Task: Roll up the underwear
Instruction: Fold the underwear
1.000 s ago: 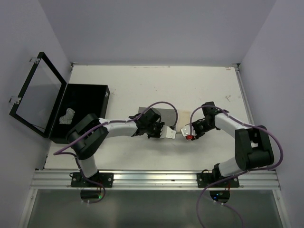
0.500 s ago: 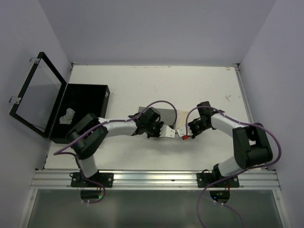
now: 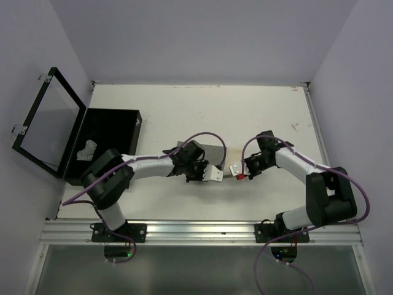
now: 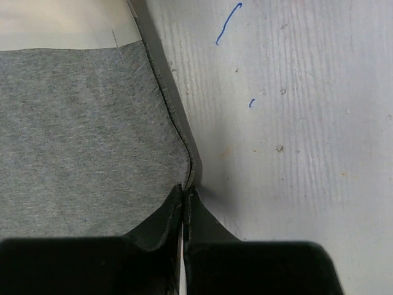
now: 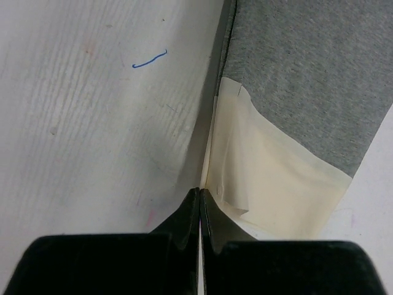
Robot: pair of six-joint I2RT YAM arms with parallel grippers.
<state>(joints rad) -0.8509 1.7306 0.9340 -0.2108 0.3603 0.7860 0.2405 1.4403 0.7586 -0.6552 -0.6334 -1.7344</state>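
Right wrist: grey, cream-edged underwear [image 5: 307, 74]

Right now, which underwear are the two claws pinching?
The flat grey pair with the cream band: left gripper and right gripper pinch its edges. The crumpled pair lies untouched in the black box.

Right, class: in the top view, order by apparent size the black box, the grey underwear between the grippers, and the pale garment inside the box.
Largest to smallest:
1. black box
2. grey underwear, partly hidden
3. pale garment
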